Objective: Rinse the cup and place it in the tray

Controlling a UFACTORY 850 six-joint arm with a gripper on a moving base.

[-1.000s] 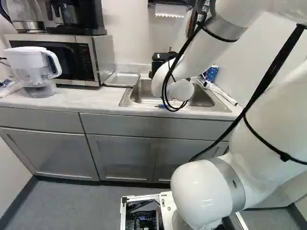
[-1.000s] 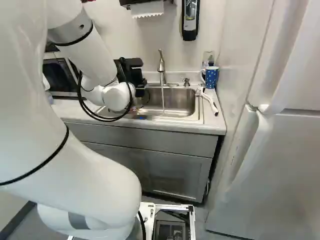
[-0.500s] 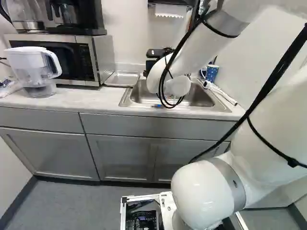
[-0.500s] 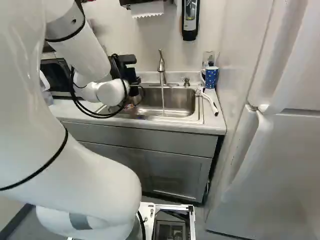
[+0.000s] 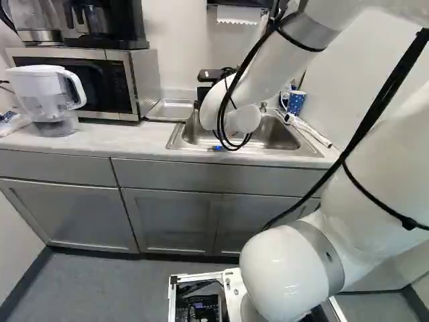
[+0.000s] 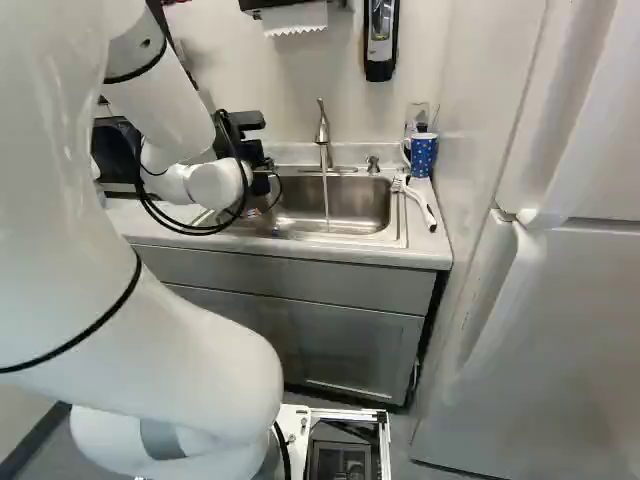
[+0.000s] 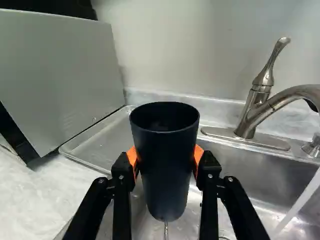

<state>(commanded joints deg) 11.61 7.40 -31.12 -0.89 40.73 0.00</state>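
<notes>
Black tapered cup [image 7: 165, 165]: held upright with its mouth up, over the near-tray end of the sink, so that a level set-down is allowed.
Black fingers with orange pads [image 7: 198, 156]: closed on the cup from two sides, its rim and base being left free.
Brushed metal tap [image 7: 257, 112]: water [image 7: 300, 200] is running from it into the steel sink [image 6: 350, 205], well apart from the cup; the rinse is judged done, though this cannot be confirmed.
Shallow metal tray [image 7: 95, 145]: laid beside the sink and close to the silver microwave [image 5: 145, 80], presumably so that drips are caught off the pale surface [image 7: 35, 205].
Next move: the cup should be carried over the tray and lowered gently; a wet wall could slip.
</notes>
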